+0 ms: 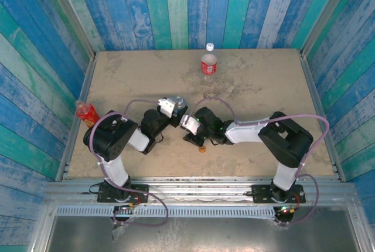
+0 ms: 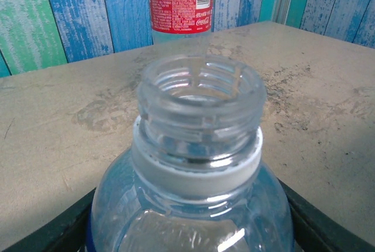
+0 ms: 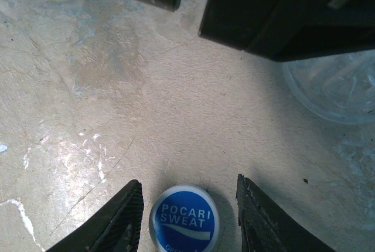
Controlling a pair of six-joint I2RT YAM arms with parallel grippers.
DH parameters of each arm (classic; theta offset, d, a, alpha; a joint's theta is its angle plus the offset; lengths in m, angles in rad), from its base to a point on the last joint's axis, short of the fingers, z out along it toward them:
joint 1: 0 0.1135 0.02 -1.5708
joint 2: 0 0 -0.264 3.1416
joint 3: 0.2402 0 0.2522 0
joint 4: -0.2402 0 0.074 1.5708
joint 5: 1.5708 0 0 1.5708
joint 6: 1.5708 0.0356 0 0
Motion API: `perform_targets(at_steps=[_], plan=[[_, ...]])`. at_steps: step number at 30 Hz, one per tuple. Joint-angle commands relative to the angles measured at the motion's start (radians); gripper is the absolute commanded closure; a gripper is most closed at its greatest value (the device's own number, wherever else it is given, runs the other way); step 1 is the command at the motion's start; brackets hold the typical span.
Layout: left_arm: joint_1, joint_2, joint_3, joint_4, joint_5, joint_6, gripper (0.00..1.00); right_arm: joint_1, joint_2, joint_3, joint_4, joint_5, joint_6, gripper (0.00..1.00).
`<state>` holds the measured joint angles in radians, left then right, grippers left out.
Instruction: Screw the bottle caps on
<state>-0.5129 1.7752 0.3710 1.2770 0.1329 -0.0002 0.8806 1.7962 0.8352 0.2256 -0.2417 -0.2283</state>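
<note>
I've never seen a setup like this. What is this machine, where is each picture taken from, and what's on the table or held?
These are two robot arms bolted to a table's near edge, each ending in two-finger jaws. The wide picture looks down from above: left arm, right arm. The other two come from wrist cameras. The left jaws grip an open clear bottle. The right jaws stand open around a blue cap lying on the table. Farther back stands a red-label bottle with its white cap on; a red bottle sits at the left edge, an orange cap near the right arm.
</note>
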Motion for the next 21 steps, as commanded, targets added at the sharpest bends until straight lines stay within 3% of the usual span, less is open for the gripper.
perform_targets(at_steps=[1, 13, 21], plan=[[-0.033, -0.036, -0.006, -0.067, 0.055, 0.008, 0.4, 0.038, 0.032, 0.019, -0.05, -0.093, -0.052, 0.54], [-0.034, -0.03, 0.0, -0.07, 0.057, 0.009, 0.39, 0.04, 0.024, 0.016, -0.062, -0.111, -0.075, 0.48], [-0.033, -0.03, 0.002, -0.076, 0.057, 0.01, 0.39, 0.04, 0.044, 0.028, -0.095, -0.108, -0.091, 0.51]])
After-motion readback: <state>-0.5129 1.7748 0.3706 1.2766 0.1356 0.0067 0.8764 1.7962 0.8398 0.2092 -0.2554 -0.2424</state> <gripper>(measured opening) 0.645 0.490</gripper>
